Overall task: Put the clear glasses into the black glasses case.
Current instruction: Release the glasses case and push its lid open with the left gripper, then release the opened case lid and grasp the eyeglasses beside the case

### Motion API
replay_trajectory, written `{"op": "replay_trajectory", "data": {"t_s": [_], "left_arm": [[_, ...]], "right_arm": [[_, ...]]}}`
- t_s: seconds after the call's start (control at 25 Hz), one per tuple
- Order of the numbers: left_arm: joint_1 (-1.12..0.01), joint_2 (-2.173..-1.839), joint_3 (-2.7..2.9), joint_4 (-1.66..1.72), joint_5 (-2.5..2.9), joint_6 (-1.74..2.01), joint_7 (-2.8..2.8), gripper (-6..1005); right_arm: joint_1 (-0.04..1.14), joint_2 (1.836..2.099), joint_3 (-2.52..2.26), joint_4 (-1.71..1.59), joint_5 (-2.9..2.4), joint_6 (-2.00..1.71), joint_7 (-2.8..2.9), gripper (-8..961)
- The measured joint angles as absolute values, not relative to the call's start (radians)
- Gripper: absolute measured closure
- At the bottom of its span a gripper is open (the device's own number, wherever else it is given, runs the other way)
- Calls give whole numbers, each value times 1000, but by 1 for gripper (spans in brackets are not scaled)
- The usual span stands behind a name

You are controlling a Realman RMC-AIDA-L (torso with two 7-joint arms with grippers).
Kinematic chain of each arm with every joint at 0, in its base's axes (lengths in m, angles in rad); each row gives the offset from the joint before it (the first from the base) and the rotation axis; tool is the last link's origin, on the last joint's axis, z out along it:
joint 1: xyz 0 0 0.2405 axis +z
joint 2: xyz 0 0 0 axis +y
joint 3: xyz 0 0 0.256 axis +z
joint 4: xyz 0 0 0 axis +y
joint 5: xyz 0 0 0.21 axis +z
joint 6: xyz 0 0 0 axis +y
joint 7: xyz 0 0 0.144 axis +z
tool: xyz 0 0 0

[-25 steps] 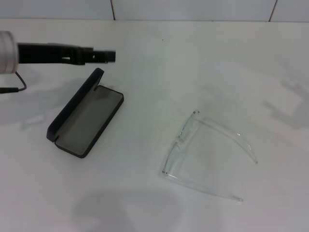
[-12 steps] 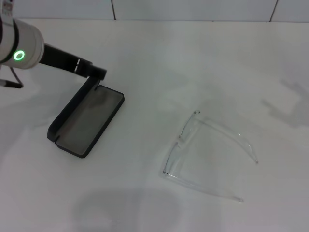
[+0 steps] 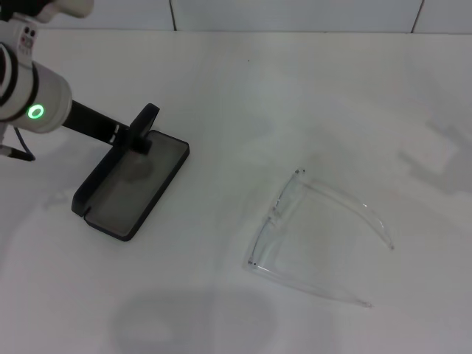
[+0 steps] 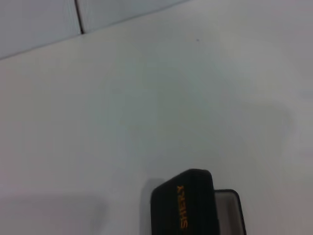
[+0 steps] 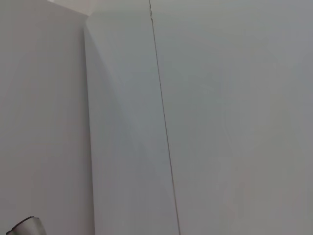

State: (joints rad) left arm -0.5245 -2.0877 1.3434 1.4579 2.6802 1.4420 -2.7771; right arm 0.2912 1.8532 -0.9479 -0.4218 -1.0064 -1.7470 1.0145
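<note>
Two task items lay on the white desk (image 3: 236, 88): the black glasses case (image 3: 131, 184) toward the robot's left, open, lid standing up along its left long edge, grey lining exposed; the clear glasses (image 3: 313, 236) well apart to the right, arms unfolded, untouched. Within the last second the left arm swung from a level reach beyond the case down to the lid; the left claw (image 3: 141, 139) now sat at the lid's far end, over the tray's corner. Judgement: it was moving in on the lid to grip the case, which stands ready to receive. Claw opening could not be told; contact with the lid looked likely, not certain. Left wrist view showed the lid's orange lettering close below. Right claw was out of view, presumably parked. Glasses not yet picked up.
</note>
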Motion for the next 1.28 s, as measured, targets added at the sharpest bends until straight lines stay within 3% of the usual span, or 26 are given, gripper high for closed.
{"op": "replay_trajectory", "data": {"t_s": [0.44,0.68,0.76,1.0,1.28], "left_arm": [[-568,-2086,1334,1330,2719,1418,-2775,366],[-568,-2087,1342,1337,2724,1422,-2768,369],[-567,-2087,1343,1340,2722,1426,-2759,560],[-562,-2089,1384,1374,2720,1439,-2744,721],[-487,-2089,1549,1548,2707,1438,-2651,800]], "right_arm": [[296,1855,-948,-418,-1006,-1747,1012,111],[288,1858,-948,-415,-1006,-1745,1005,112],[286,1859,-948,-415,-1006,-1745,1005,113],[277,1864,-948,-415,-1002,-1750,1003,114],[260,1872,-920,-416,-997,-1756,1003,116]]}}
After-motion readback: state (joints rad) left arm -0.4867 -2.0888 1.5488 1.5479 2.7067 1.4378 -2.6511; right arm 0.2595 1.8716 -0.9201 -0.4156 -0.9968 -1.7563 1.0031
